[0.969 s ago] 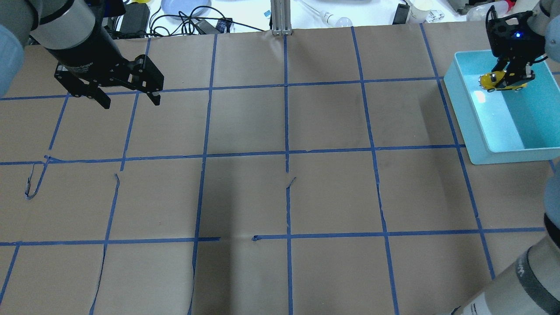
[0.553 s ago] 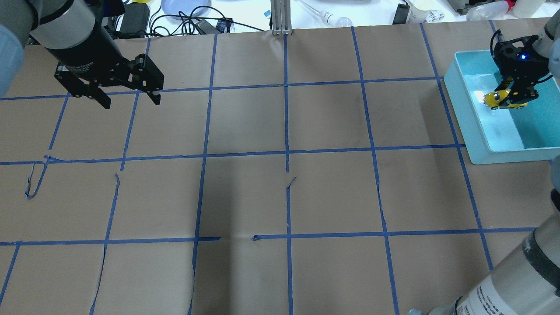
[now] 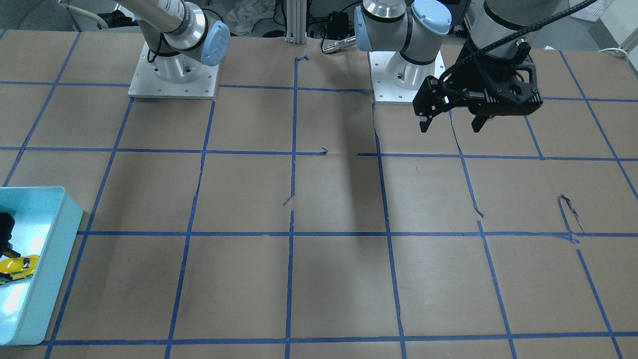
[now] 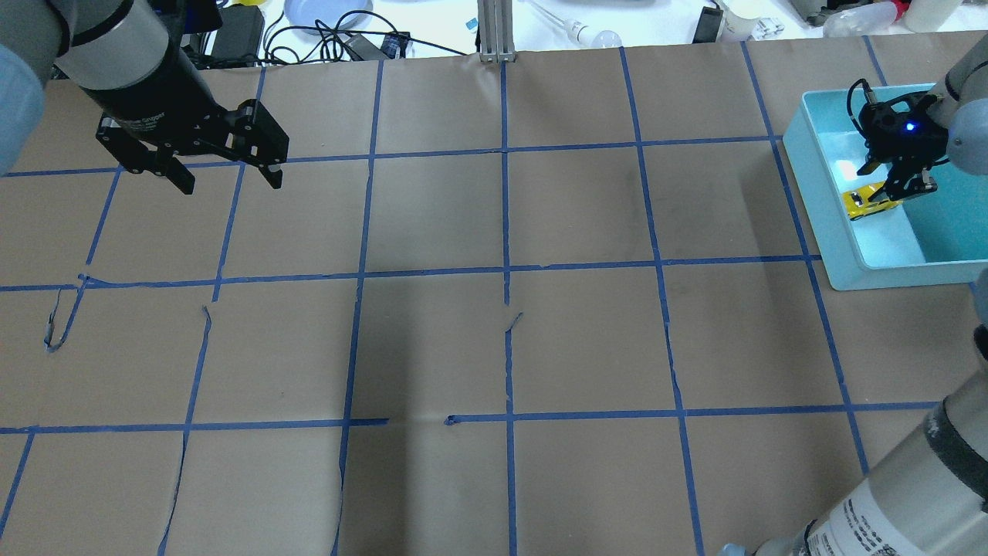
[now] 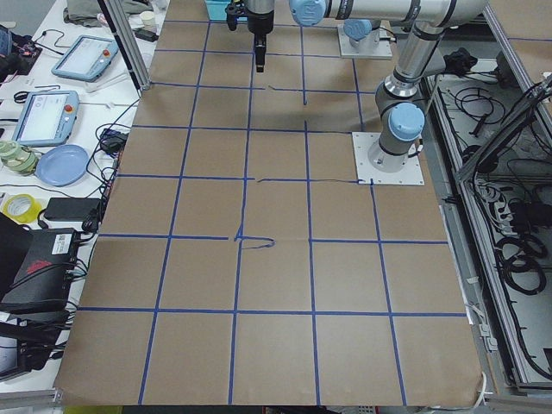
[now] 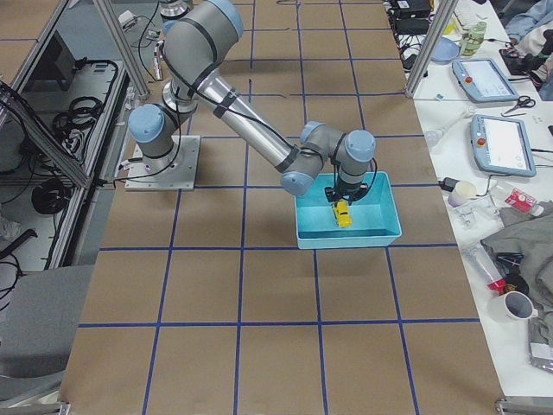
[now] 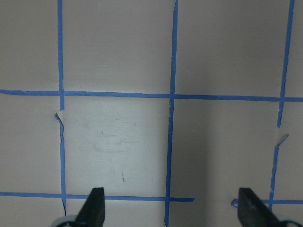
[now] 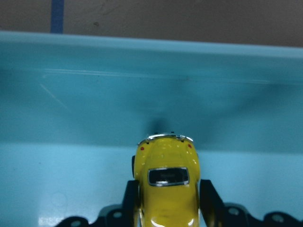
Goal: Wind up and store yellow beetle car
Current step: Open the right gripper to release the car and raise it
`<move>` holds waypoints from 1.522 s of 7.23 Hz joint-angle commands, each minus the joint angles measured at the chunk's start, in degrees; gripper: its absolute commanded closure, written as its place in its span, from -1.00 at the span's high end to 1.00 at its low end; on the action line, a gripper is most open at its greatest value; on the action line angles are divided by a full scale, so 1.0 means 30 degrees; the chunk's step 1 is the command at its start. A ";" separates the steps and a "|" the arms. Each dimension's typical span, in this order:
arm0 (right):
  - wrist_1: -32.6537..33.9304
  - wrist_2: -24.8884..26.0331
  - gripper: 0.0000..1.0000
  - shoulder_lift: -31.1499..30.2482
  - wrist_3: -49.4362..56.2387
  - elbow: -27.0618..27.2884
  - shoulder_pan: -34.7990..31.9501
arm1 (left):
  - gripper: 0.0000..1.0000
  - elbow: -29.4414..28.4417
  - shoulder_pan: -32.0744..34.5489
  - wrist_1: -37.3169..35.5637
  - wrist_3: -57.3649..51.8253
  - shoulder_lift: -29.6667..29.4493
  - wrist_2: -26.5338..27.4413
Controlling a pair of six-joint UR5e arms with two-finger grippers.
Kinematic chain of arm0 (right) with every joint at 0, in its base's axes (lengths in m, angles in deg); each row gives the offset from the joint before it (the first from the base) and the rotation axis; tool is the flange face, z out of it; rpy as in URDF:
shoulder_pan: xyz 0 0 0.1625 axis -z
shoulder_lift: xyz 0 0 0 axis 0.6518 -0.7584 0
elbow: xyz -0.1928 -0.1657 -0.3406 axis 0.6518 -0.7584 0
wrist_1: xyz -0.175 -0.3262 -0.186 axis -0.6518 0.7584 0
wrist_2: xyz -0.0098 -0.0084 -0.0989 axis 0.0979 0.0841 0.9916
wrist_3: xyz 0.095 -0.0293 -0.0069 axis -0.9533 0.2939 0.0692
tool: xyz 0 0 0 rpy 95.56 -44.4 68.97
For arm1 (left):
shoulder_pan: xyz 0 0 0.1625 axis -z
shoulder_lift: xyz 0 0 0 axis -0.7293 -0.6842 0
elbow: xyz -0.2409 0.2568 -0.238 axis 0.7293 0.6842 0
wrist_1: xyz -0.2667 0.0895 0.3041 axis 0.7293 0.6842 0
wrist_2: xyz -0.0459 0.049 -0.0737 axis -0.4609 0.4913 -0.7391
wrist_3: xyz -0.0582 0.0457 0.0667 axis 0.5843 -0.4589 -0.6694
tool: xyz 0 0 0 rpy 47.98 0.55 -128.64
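The yellow beetle car (image 4: 866, 202) is inside the teal bin (image 4: 822, 208) at the far right, near the bin's left wall. My right gripper (image 4: 888, 193) is shut on it. In the right wrist view the black fingers (image 8: 208, 198) press both sides of the car (image 8: 165, 182), whose tail points at the bin wall (image 8: 142, 94). I cannot tell whether its wheels touch the bin floor. The car also shows in the front view (image 3: 17, 267) and the right side view (image 6: 342, 213). My left gripper (image 4: 231, 181) is open and empty above the table's far left (image 7: 173, 208).
Brown paper with a blue tape grid covers the table. Loose, torn tape ends stick up on the left (image 4: 58, 324). Cables, a blue plate (image 4: 324, 11) and other clutter lie beyond the table's far edge.
My right gripper has moved down into the bin with the car. The left arm has not moved.
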 commanded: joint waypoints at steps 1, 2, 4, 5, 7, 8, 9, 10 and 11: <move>-0.0346 0.0086 0.62 -0.1019 -0.2099 -0.0165 -0.0016 | 1.00 0.0009 0.0000 0.0004 -0.0037 0.0000 0.0050; -0.2351 0.0029 0.64 -0.2709 -0.3649 -0.0194 -0.0422 | 1.00 0.0038 0.0000 0.0004 -0.0008 0.0000 -0.0008; -0.5991 0.0029 0.95 -0.6166 -1.1451 -0.0136 -0.3744 | 1.00 0.0009 0.0000 0.0004 -0.0037 0.0000 -0.0008; -0.6149 0.0087 1.00 -0.6821 -1.4851 -0.0107 -0.5709 | 1.00 0.0009 0.0000 0.0004 -0.0037 0.0029 0.0021; -0.5975 0.0409 1.00 -0.7411 -2.1617 -0.0224 -0.8297 | 1.00 0.0009 0.0000 0.0004 -0.0066 0.0000 -0.0007; -0.6003 0.0438 1.00 -0.7674 -2.5423 -0.0224 -0.9293 | 1.00 0.0009 0.0000 0.0004 -0.0095 0.0000 -0.0008; -0.5946 0.0787 1.00 -0.7967 -2.9522 -0.0166 -1.0376 | 1.00 0.0009 0.0000 0.0004 -0.0124 0.0000 0.0050; -0.6032 0.1341 1.00 -0.7999 -3.2956 -0.0165 -1.1547 | 1.00 0.0009 0.0000 0.0004 -0.0531 0.0000 0.0050; -0.6062 0.1028 1.00 -0.7883 -3.6790 -0.0252 -1.1675 | 1.00 0.0009 0.0000 0.0004 -0.0564 0.0000 0.0050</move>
